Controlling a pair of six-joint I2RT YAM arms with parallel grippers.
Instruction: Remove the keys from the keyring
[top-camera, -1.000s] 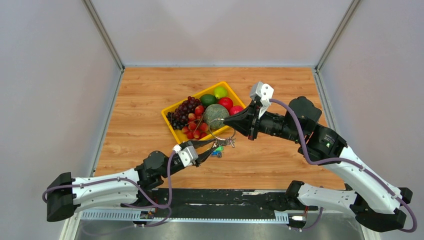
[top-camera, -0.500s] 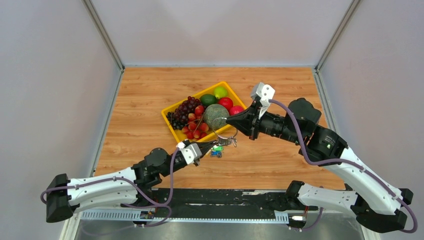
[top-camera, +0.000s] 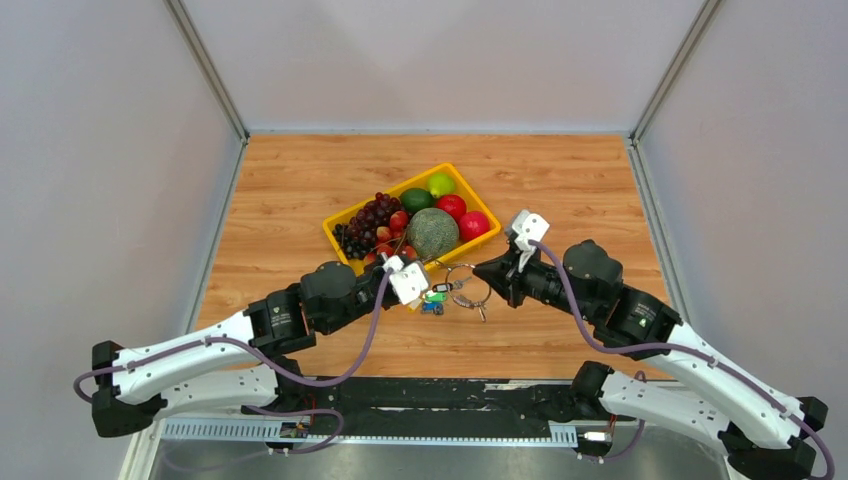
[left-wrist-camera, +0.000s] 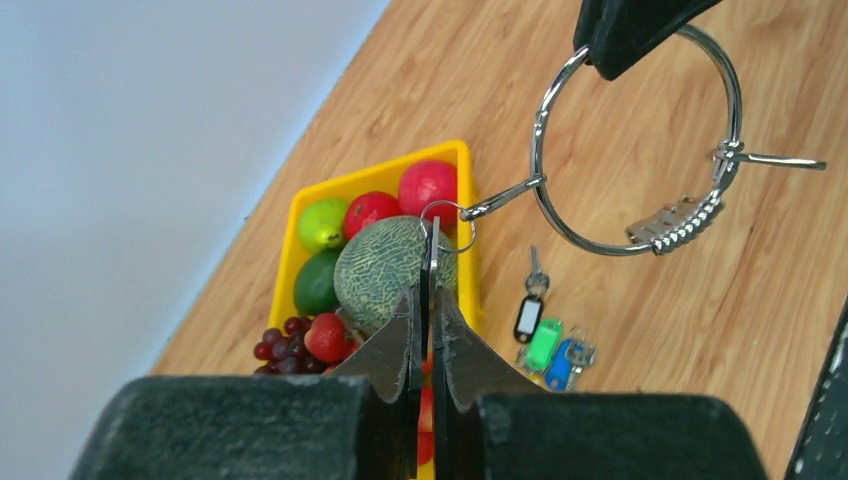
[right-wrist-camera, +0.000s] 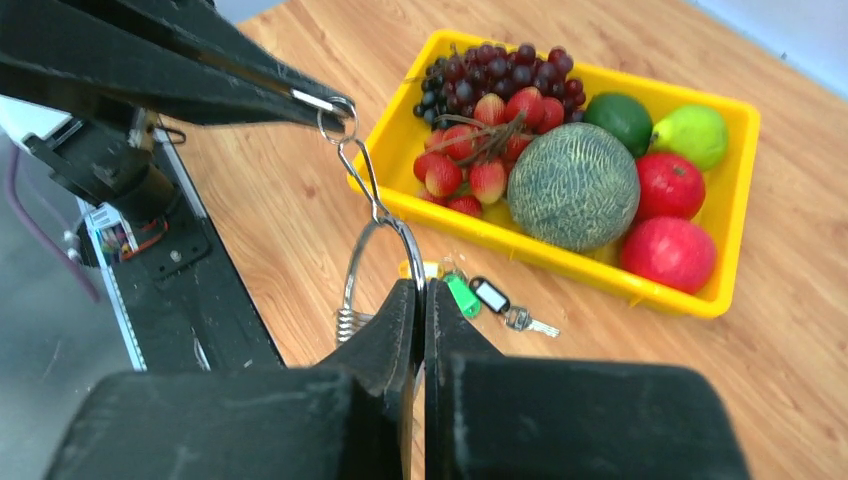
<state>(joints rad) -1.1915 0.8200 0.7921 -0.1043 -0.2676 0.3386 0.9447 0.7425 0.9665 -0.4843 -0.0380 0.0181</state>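
The keyring (left-wrist-camera: 561, 218) hangs above the table (left-wrist-camera: 650, 350), its wire pinched in the right gripper (right-wrist-camera: 420, 290). A clasp (left-wrist-camera: 500, 198) links it to a key (left-wrist-camera: 430, 262), clamped edge-on in the left gripper (left-wrist-camera: 430, 300). Loose keys (left-wrist-camera: 545, 340) lie beside the yellow tray (left-wrist-camera: 372, 180).

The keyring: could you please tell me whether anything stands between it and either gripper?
Nothing visible does. The right gripper is shut on the keyring itself; the left gripper pinches what looks like a key, linked to it by a clasp.
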